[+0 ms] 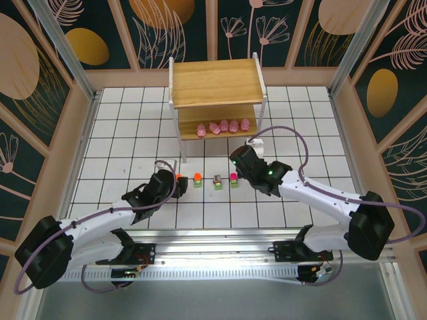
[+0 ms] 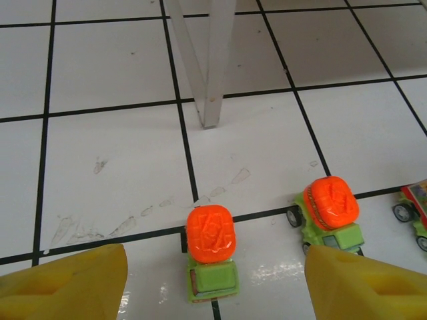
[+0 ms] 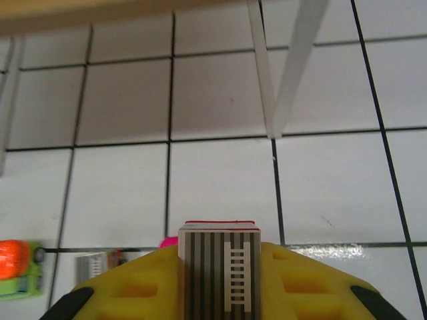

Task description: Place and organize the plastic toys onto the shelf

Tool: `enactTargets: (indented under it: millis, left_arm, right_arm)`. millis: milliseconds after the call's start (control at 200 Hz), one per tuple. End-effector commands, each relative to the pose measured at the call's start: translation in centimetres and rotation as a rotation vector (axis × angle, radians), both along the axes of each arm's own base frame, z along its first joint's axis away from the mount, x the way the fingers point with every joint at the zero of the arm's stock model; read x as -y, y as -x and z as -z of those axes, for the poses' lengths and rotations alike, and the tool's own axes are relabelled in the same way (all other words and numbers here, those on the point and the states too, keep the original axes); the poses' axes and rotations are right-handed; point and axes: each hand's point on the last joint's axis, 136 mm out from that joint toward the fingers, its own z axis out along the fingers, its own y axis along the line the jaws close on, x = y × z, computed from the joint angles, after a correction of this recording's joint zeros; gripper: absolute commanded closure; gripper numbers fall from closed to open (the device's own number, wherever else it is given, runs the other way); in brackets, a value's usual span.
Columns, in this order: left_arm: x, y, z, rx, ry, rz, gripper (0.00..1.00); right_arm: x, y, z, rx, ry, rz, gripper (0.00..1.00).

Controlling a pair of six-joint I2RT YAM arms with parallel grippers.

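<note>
The wooden shelf point(image 1: 215, 83) stands at the back, with several pink pig toys point(image 1: 224, 125) in a row on its lower tier. On the tiles in front is a row of green toys: two orange-topped point(image 1: 197, 180), one grey-topped point(image 1: 217, 182), one magenta-topped point(image 1: 233, 179). My left gripper point(image 2: 213, 280) is open and low, its yellow fingers point(image 2: 73, 280) on either side of an orange-topped green toy point(image 2: 212, 257) without touching it. A second orange-topped toy point(image 2: 330, 213) sits to its right. My right gripper point(image 3: 219, 280) is shut on a grey striped toy point(image 3: 219, 267) with a ladder print, held above the floor.
A white shelf leg point(image 2: 213, 80) stands just beyond the left gripper. Another white leg point(image 3: 287, 87) rises ahead of the right gripper. Low wooden walls border the tiled floor point(image 1: 133, 133). Both arms reach in from the near edge.
</note>
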Motion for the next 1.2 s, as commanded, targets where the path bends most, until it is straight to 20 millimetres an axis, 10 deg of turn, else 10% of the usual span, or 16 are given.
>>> enactTargets:
  millis: [0, 621, 1196]
  left_arm:
    - [-0.1, -0.2, 0.0, -0.004, 0.015, -0.006, 0.29]
    - [-0.4, -0.4, 0.1, -0.019, 0.034, -0.01, 0.29]
    - [-0.6, -0.3, -0.2, -0.004, 0.051, -0.012, 0.29]
  right_arm:
    - [0.3, -0.1, -3.6, 0.065, 0.055, -0.006, 0.85]
    - [-2.4, -2.6, -21.7, 0.348, 0.019, -0.07, 0.86]
    - [-1.3, -10.3, -27.9, 0.469, 0.111, 0.011, 0.87]
